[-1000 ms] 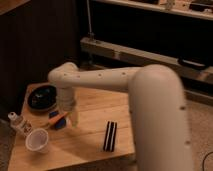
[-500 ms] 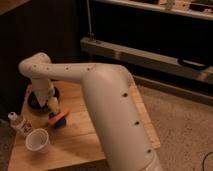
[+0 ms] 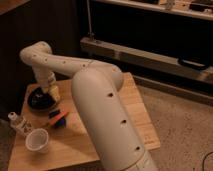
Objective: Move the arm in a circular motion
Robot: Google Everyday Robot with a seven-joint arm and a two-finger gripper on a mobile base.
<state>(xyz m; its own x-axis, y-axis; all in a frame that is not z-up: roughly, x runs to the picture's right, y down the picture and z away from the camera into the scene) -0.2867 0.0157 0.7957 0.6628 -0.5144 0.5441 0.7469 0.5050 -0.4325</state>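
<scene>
Starting with the jaws: not being able to tell whether spread or pressed together, only placing them at the small beige tip, hanging just above the dark bowl at the back-left of the worktop and apparently carrying nothing. Moving to the arm (image 3: 107,125): filling the middle foreground with its thick cream segment, bending at a rounded elbow, reaching left along the far edge of the worktop, then turning down through the wrist to that tip. Comparing with a second ago: seeing the thick segment swinging from the right side of the view toward the centre, and the tip travelling from over the middle-left of the boards to over the bowl. Reading this as an arc being traced, so judging the circular motion to be under way but not yet closing on its starting place. Noting the wooden worktop (image 3: 137,117) beneath, partly hidden by the big segment. Noting the dark bowl (image 3: 36,102) directly under the tip, close enough for a lower pass to be risking a knock. Noting the white cup (image 3: 37,141) near the front-left edge, the blue-and-orange item (image 3: 59,118) just beside the big segment, and the small white bottle (image 3: 18,123) at the left edge.
</scene>
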